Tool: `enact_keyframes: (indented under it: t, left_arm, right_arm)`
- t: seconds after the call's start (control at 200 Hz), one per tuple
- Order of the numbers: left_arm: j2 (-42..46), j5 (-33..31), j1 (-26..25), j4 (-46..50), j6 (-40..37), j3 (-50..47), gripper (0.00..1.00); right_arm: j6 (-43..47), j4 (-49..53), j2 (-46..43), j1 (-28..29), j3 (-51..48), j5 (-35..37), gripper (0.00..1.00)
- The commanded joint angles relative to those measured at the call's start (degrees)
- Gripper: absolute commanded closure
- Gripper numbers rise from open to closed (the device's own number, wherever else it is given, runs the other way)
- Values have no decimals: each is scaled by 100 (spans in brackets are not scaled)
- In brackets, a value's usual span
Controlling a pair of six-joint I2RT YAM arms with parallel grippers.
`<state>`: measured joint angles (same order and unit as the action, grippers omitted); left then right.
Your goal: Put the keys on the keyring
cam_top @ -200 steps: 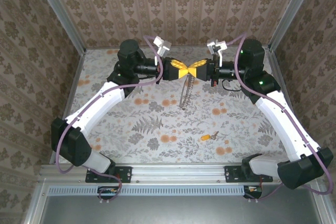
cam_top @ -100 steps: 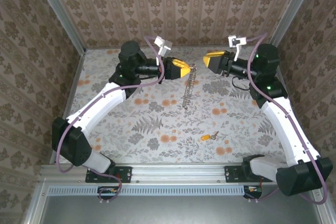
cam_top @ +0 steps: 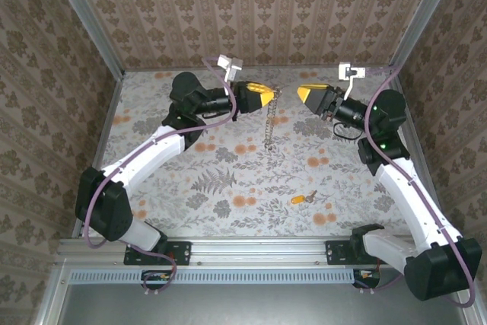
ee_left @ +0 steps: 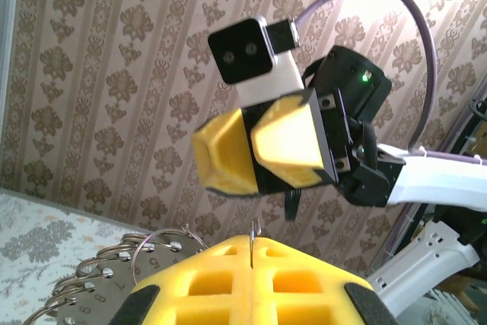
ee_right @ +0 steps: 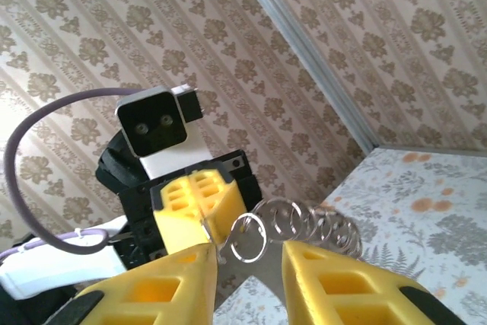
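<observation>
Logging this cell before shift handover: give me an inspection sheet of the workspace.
Surface: floral-print tabletop.
Job's things: keyring hangs from the left gripper; orange-headed key lies apart on the tabletop, nearer the arm bases.
Clutter: nothing seen.
Grippers: left gripper shut on the keyring; right gripper open, empty, facing it.
Cables: purple cables run along both arms.
Surroundings: wallpapered walls, aluminium frame.
</observation>
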<state>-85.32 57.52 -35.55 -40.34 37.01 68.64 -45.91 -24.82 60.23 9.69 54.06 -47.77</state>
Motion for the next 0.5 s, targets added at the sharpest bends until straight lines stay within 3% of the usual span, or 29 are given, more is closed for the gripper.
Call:
enact_keyframes:
  t: [0.0, 0.495]
  left_arm:
    - [194, -152, 31, -786, 366, -52, 100]
    - [191, -300, 39, -1063, 540, -150, 100]
  right_arm:
    - [-243, -504, -152, 153, -97, 57, 72]
    - [-260, -881, 63, 636, -133, 58, 71]
